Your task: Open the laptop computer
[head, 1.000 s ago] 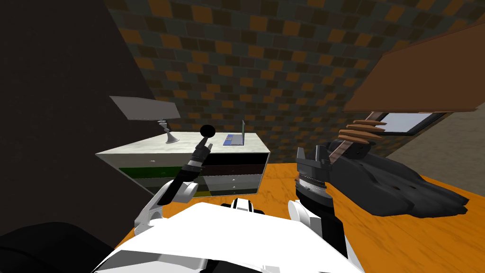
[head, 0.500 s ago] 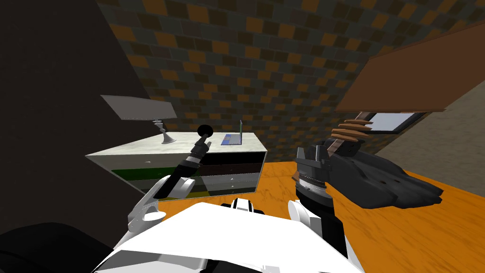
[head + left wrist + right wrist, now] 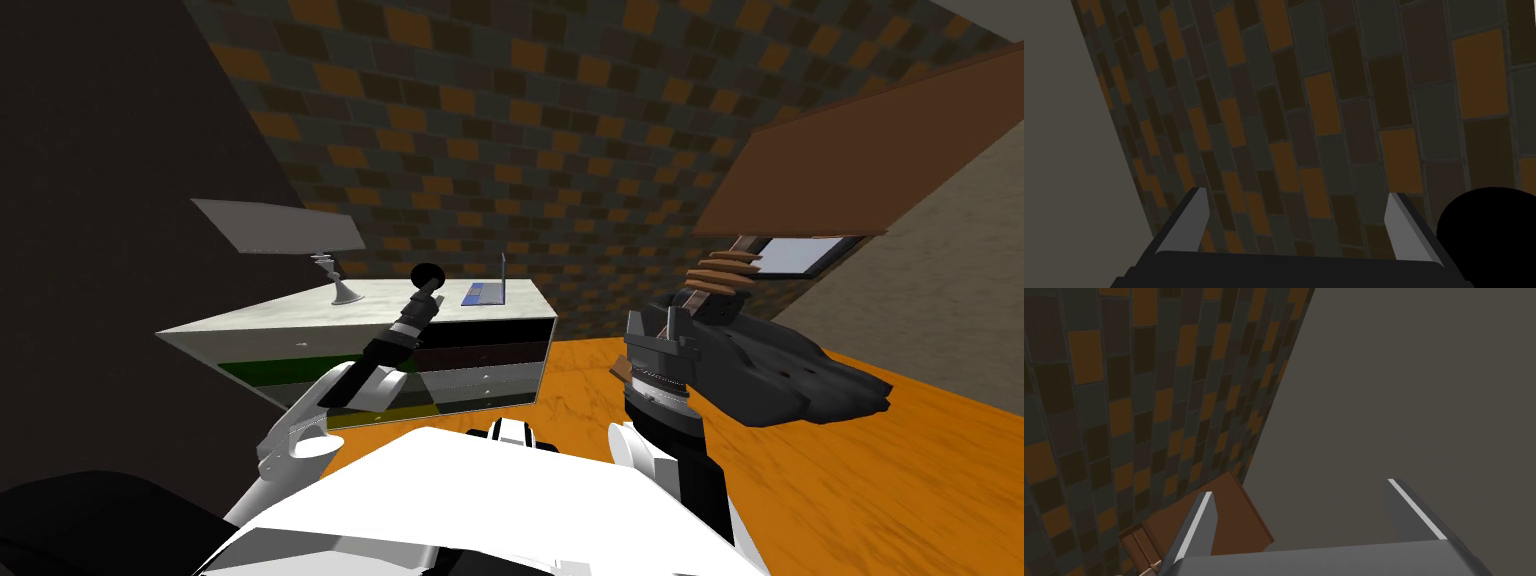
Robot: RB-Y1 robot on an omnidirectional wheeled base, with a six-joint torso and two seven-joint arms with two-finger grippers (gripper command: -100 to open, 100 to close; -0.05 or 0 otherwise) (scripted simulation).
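approach step. small grey laptop [image 3: 489,291] with blue keyboard sits on the pale-topped counter [image 3: 300,312] with drawers, lid seemingly upright. left pincer [image 3: 1296,199] apart, aimed at wall; right pincer [image 3: 1299,487] apart, idle. next: bring left pincer to the lid edge.

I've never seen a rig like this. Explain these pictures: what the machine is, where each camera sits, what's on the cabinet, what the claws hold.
This is a two-armed robot in a simulated house. The wide picture comes from a camera on its head, looking down over its chest. The other two come from cameras on its hands, each looking out between that hand's two grey fingers. On the pale-topped chest of drawers stand a laptop, its lid already upright, and a lamp. The left claw and the right claw are both open and hold nothing. The left arm reaches up in front of the drawers.
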